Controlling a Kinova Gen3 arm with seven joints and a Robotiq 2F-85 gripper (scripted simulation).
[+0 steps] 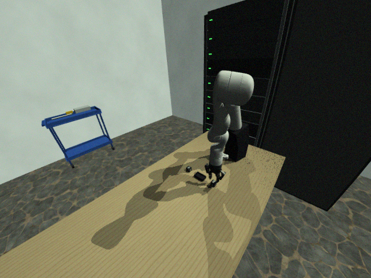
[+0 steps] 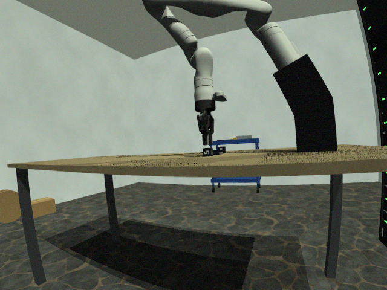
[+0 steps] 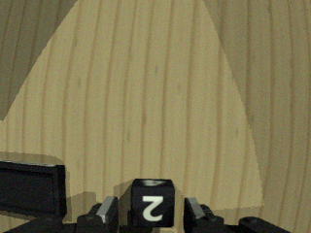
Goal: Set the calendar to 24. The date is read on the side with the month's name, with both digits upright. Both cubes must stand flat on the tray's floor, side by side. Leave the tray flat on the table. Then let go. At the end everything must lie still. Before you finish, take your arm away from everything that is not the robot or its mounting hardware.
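Wooden worktop [image 1: 185,227], tray [image 1: 199,176] left of the "2" cube [image 3: 154,202]; claw [image 3: 148,216] hangs half-open straddling it, not gripping yet, lined up to grab it.

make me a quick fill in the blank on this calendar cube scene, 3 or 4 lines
1. The cube between the gripper fingers shows the digit ____ on top.
2. In the exterior view, that cube's side face shows the digit ____.
3. The tray holds ____ cubes.
4. The other cube rests on the ____, apart from the tray.

Missing words: 2; 5; no; table
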